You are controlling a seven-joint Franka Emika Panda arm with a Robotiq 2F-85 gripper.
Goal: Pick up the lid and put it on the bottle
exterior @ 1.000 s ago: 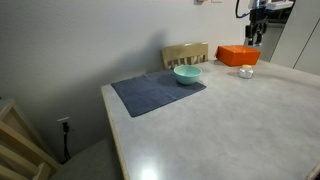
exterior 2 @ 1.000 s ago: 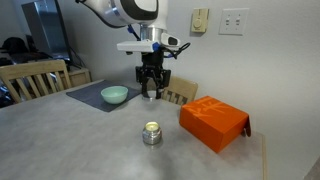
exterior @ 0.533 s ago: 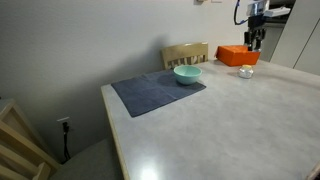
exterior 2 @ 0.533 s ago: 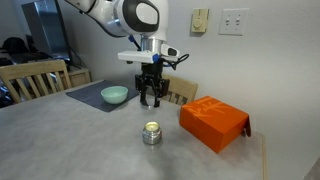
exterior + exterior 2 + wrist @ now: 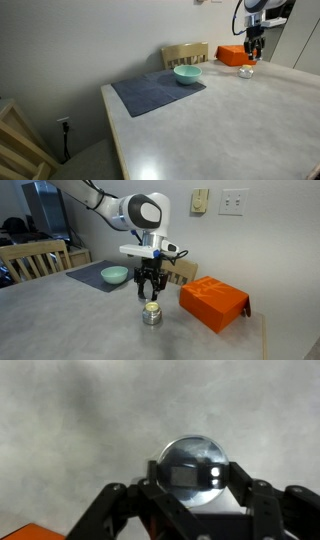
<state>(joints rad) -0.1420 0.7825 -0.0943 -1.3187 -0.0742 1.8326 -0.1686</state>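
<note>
My gripper point(image 5: 151, 298) just above the bottle point(image 5: 151, 314), open tabletop point(image 5: 70, 320) toward the teal bowl point(image 5: 114, 275), orange box point(image 5: 214, 302) crowding the opposite side, chair back point(image 5: 181, 272) behind.

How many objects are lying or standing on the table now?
4: the grey mat, the teal bowl on it, the bottle below the gripper, the orange box beside the bottle. The lid I cannot find; it may be hidden.
</note>
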